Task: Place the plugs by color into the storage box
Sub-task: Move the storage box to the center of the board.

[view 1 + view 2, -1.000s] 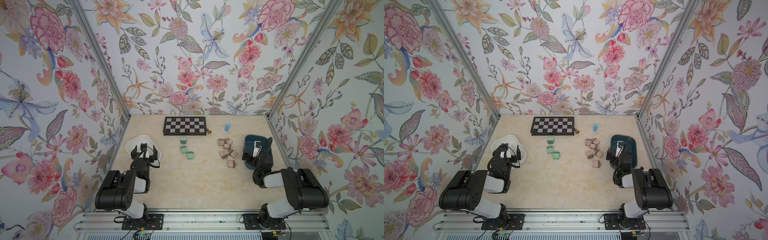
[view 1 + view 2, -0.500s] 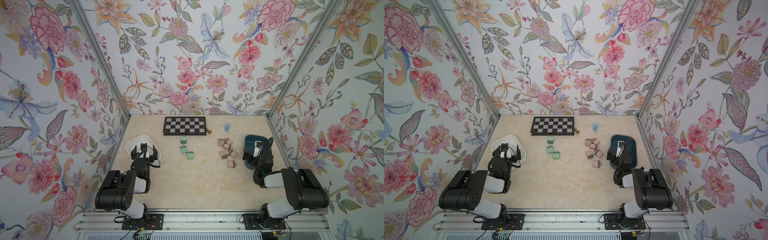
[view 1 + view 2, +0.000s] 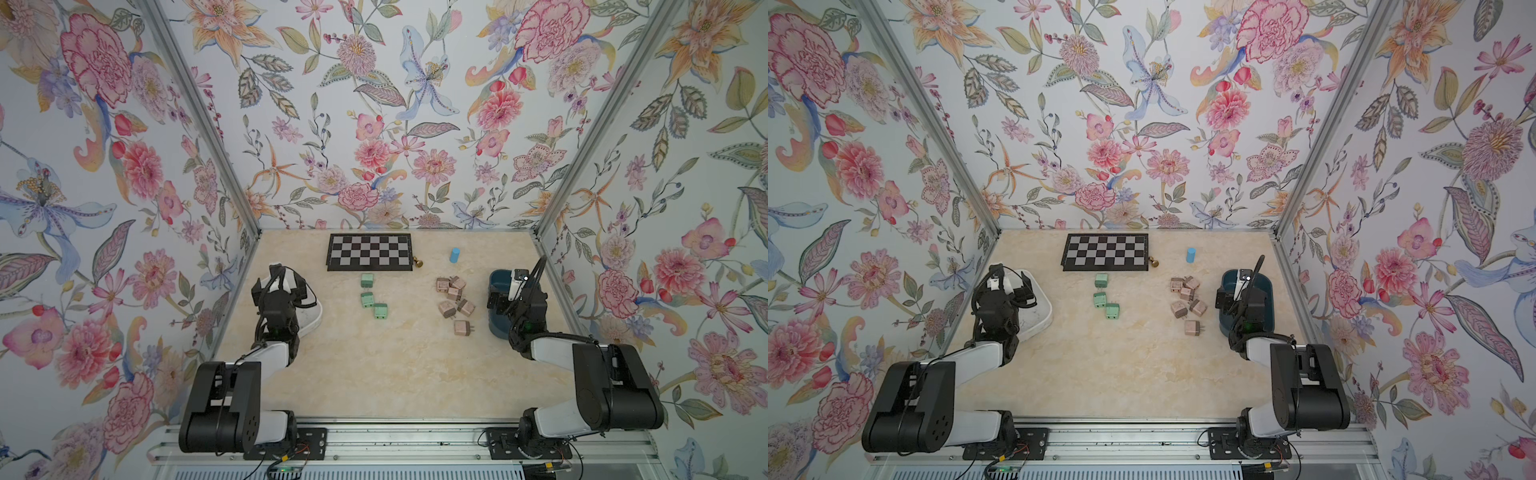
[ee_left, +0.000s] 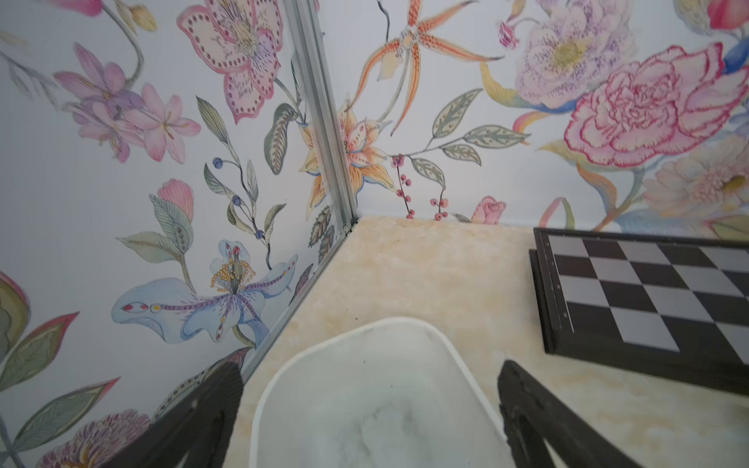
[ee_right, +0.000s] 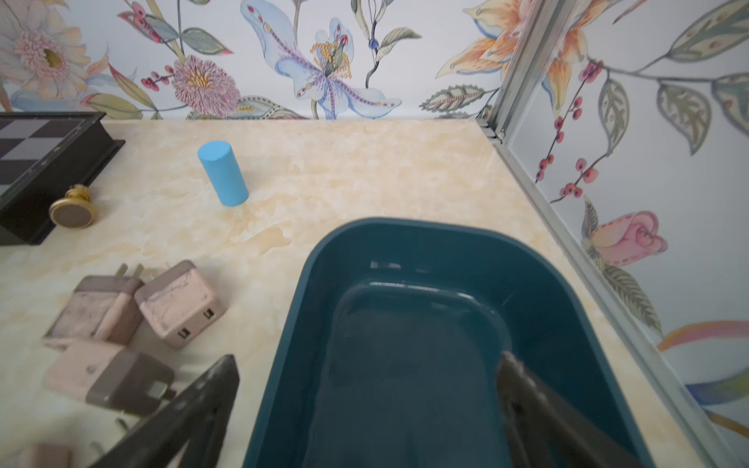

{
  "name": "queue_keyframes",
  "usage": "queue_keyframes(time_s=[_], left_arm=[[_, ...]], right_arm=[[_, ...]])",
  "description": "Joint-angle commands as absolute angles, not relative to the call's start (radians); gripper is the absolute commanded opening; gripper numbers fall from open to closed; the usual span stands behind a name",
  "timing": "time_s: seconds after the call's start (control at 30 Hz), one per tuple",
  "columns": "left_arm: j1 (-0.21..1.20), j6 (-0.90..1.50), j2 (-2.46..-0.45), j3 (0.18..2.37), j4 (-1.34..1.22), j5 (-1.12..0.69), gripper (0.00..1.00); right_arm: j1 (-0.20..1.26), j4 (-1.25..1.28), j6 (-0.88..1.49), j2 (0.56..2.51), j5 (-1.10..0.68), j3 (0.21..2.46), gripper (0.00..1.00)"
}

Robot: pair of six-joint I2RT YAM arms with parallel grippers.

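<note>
While empty, hands: left hand (image 4: 371, 366), right hand (image 5: 364, 358) both apart.
Pink plugs (image 3: 454, 293): huddled at nine o'clock of teal storage box (image 3: 496, 280); grasping one may shove neighbours.

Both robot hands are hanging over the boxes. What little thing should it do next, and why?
Probably swing the right gripper sideways and down to the lone pink plug. Its jaws are wide open and hold nothing above the dark teal box, which looks empty. That plug lies close beside the box and a little apart from the pink pile, so it seems easiest to grab.
</note>
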State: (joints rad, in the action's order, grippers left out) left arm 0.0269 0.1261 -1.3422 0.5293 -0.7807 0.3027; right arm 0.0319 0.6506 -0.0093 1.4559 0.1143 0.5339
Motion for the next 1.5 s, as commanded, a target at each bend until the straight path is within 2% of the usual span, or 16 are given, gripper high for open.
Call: queue_keyframes(time_s=[0.0,0.07,0.2,0.27,0.4,0.63,0.77,0.97,1.07,1.27,1.47], left_arm=[[0.035,0.296,-1.32,0.76,-0.228,0.326,0.99],[0.035,0.351,-1.356,0.857,-0.079,0.226,1.0],[0.035,0.414,-1.421,0.943,0.034,0.075,0.99],[0.035,0.452,-1.476,1.008,0.143,0.061,0.99],[0.035,0.493,-1.548,1.061,0.194,0.022,1.0],[0.034,0.494,-1.723,1.126,0.213,0.007,0.99],[0.035,0.493,-1.805,1.145,0.17,-0.019,0.86],[0.054,0.499,-1.865,1.145,0.16,-0.11,0.51],[0.073,0.512,-1.824,1.092,0.143,-0.114,0.39],[0.153,0.535,-1.746,1.006,0.133,-0.117,0.24],[0.257,0.639,-1.666,0.908,0.075,-0.126,0.22]], right_arm=[[0.047,0.263,0.049,1.399,0.158,0.679,1.0],[0.06,0.07,0.09,1.397,0.161,0.778,1.0],[0.095,-0.145,0.139,1.383,0.097,0.874,1.0],[0.134,-0.208,0.171,1.373,0.153,0.903,1.0],[0.202,-0.319,0.211,1.358,0.117,0.946,1.0],[0.31,-0.396,0.283,1.37,-0.099,0.987,1.0],[0.378,-0.426,0.335,1.435,-0.175,1.015,1.0],[0.496,-0.428,0.342,1.518,-0.186,1.049,0.96],[0.541,-0.428,0.341,1.563,-0.19,1.076,0.9],[0.615,-0.428,0.352,1.695,-0.185,1.172,0.8],[0.678,-0.428,0.372,1.822,-0.17,1.28,0.76]])
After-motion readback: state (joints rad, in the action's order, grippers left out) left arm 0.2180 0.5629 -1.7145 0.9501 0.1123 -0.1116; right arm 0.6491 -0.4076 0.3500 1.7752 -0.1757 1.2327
